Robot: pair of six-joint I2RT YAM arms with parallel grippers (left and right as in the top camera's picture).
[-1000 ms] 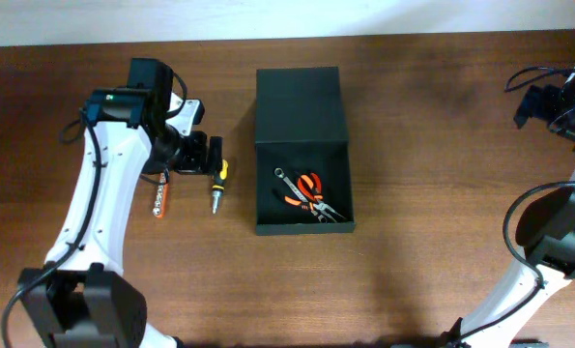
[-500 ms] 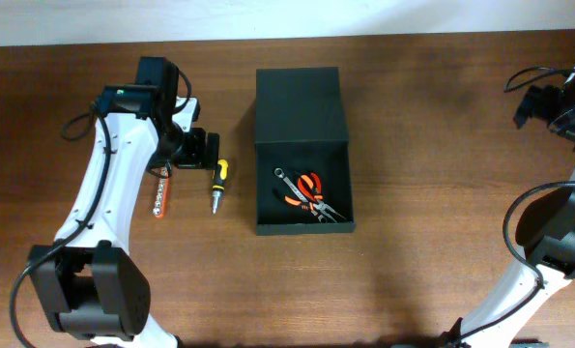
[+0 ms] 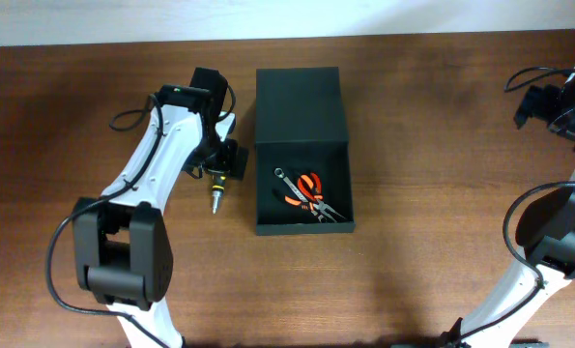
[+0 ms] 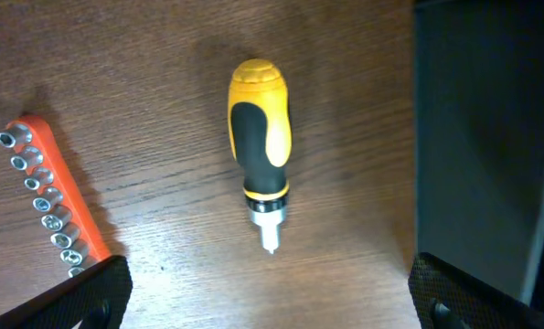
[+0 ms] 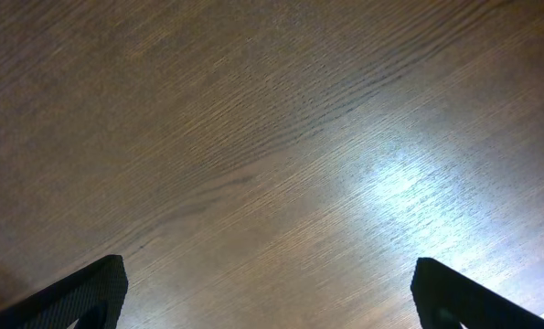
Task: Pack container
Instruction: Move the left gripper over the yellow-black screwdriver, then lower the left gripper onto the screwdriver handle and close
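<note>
Shows the container (image 3: 268, 208) on the table (image 3: 432, 242), flap lid laid open at its far end, orange-handled pliers (image 3: 308, 193) and a wrench (image 3: 289, 178) inside. Places the left claw (image 4: 270, 294) just left of the container, released, jaws spread wide above a yellow-and-black screwdriver (image 4: 261, 137), not touching it. Sets an orange socket rail (image 4: 52, 196) farther left of the container. Puts the right claw (image 5: 270, 294) well right of the container, likewise released, grasping nothing.
</note>
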